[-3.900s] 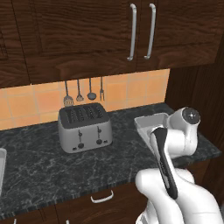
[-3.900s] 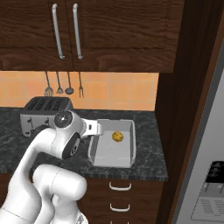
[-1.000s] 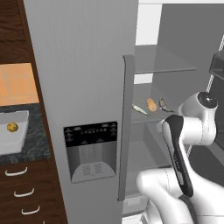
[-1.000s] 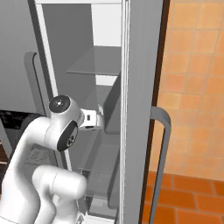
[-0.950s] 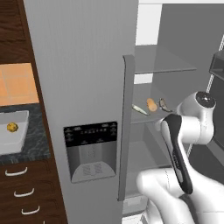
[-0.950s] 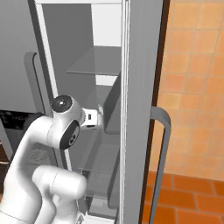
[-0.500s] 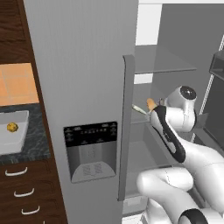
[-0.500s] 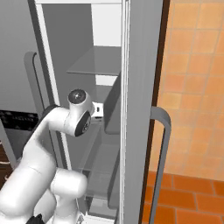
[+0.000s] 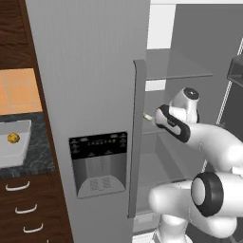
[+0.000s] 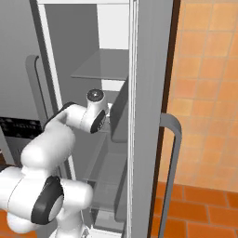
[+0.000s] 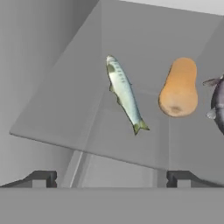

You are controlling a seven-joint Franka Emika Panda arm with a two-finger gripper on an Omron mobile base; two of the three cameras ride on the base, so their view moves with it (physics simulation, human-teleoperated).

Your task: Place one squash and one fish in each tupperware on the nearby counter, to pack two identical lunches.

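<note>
In the left base view the white arm (image 9: pixel 199 137) reaches into the open refrigerator (image 9: pixel 95 95) at the level of a glass shelf (image 9: pixel 175 71)'s lower neighbour; a sliver of pale fish (image 9: pixel 148 116) peeks out just past the door's edge, beside the hand. Far left, a tupperware (image 9: pixel 14 151) sits on the counter (image 9: pixel 40 159) with one squash (image 9: pixel 13 138) already inside it. In the right base view the arm's wrist (image 10: pixel 95 114) is pushed in among the fridge shelves, with the open door (image 10: pixel 148 116) and its curved handle (image 10: pixel 169 172) to the right; the fingers themselves are hidden there. In the hand view the gripper (image 11: pixel 111 179) stands wide open, holding and touching nothing. On the glass shelf beyond lie the slim fish (image 11: pixel 124 94), a second squash (image 11: pixel 178 89) apart to its right, and the edge of another fish (image 11: pixel 217 101) at the frame's border.
</note>
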